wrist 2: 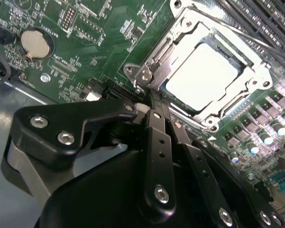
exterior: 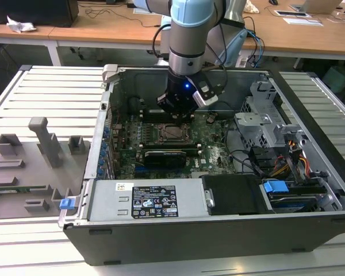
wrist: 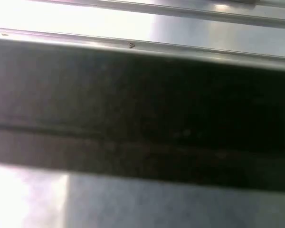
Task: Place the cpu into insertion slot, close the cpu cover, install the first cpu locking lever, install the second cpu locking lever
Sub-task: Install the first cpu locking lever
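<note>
The cpu (wrist 2: 203,76) is seen seated in the insertion slot (wrist 2: 190,102), with the cpu cover (wrist 2: 256,78) closed down around it. The tool (wrist 2: 152,107) is poised at the socket's corner, fingers drawn together, nothing visibly held.

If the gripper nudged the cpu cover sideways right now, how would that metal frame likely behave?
The cpu cover looks like thin metal plate, so probably stiff but bendable under hard force. It lies flat around the cpu, seemingly hinged, so it would likely pivot rather than slide. Its shiny surface may be slippery for the gripper, whose tips sit at its corner.
</note>
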Controlling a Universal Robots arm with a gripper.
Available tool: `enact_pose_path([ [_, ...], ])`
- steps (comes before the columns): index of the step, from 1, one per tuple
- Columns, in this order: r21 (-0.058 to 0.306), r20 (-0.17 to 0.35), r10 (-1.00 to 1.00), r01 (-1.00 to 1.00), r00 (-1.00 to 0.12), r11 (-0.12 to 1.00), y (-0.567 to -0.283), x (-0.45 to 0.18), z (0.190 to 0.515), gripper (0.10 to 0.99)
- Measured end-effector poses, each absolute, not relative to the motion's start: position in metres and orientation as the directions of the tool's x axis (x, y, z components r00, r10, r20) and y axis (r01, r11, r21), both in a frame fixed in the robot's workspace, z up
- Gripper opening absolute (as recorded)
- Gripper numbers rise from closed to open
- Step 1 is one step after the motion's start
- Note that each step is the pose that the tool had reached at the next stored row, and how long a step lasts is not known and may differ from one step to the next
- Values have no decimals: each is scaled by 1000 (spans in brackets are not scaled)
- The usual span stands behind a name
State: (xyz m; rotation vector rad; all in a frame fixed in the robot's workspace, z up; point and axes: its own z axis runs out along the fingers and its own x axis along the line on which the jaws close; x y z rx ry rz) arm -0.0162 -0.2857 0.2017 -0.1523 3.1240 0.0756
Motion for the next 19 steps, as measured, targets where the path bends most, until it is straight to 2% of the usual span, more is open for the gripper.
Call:
enact_pose_path([
  [13, 53, -15, -97, -98, -995, 994, -285, -16, 205, 106],
  [19, 41, -14, -97, -98, -995, 994, -285, -15, 201, 106],
])
